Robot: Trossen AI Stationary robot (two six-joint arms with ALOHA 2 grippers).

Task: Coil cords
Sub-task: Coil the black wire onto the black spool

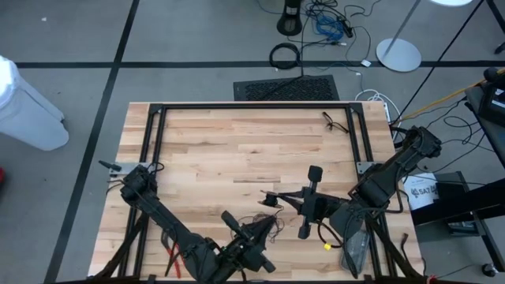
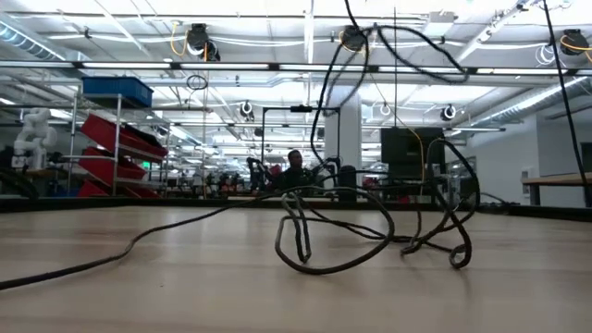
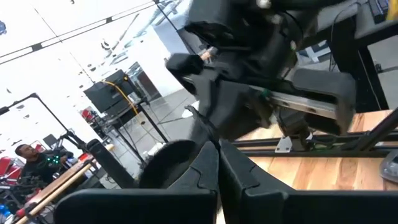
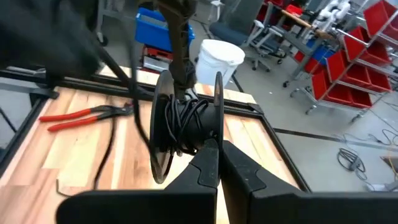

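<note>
Loose cord (image 2: 370, 231) lay in slack loops on the bench (image 1: 237, 150), near the low camera. At the bench's near edge the right gripper (image 4: 217, 155), jaws together, pressed against a black spool (image 4: 186, 124) already wound with cord, apparently to steady it. Facing it, the left gripper (image 3: 217, 165) held its jaws together too, seemingly ready to feed cord. Red pliers (image 4: 87, 117) lay by the left arm.

Apart from the letters "SA" on a white packet, no text, label or number can be read in any view.
</note>
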